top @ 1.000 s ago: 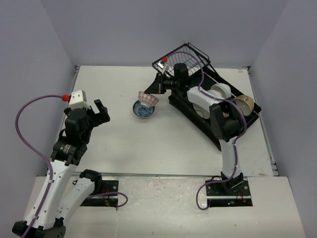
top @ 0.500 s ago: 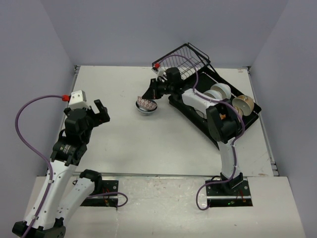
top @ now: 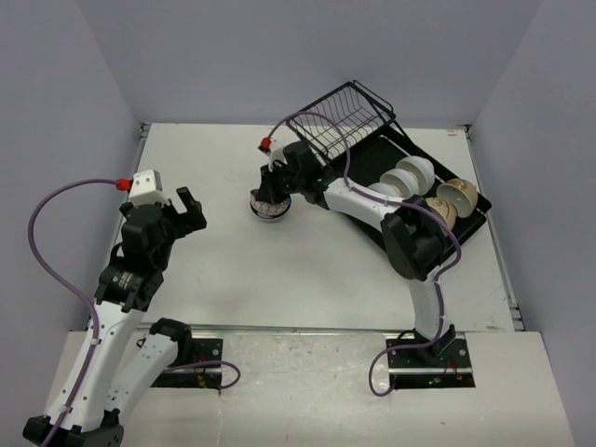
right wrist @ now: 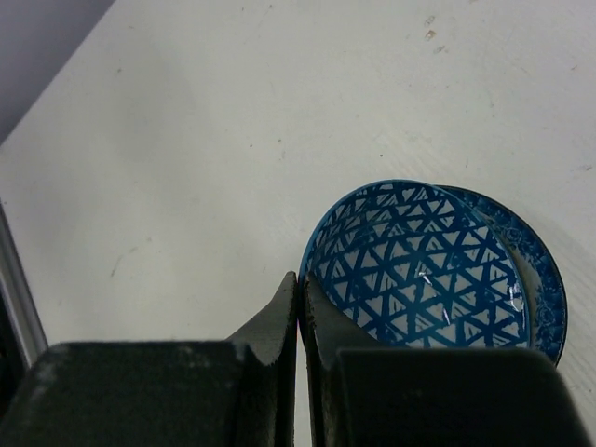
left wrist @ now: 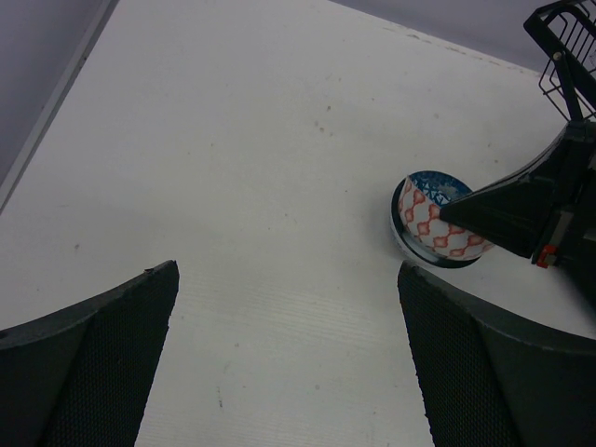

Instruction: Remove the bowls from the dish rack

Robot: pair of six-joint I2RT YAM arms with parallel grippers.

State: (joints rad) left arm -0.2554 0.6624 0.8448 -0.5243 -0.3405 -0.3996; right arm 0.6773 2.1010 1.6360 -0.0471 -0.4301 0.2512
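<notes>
1. Your right gripper is pressed together on the rim of the pink bowl. That bowl sits inside the blue bowl on the table, just left of the dish rack. The pinch takes only a thin edge on one side, so a sideways nudge could twist the bowl out of the fingers.
2. The pink bowl looks tilted in the blue one, not seated flat (the left wrist view shows its patterned side turned upward). If you release it like this, it may drop, rock and knock ceramic against ceramic, and a chip is possible.
3. One finger seems to be inside the rim and one outside. If you open and pull back low, the inner finger could hook the edge. That would drag both bowls across the table or tip the stack, so I would rise straight up before retreating.
4. Your left gripper is spread wide and carries nothing, well apart from the stack. It is little danger where it hangs. Bringing it in while the right arm is over the bowls would risk a collision.
5. A white bowl and a cream bowl stand in the rack, close beside the right arm. A low swing back could knock them over.
</notes>
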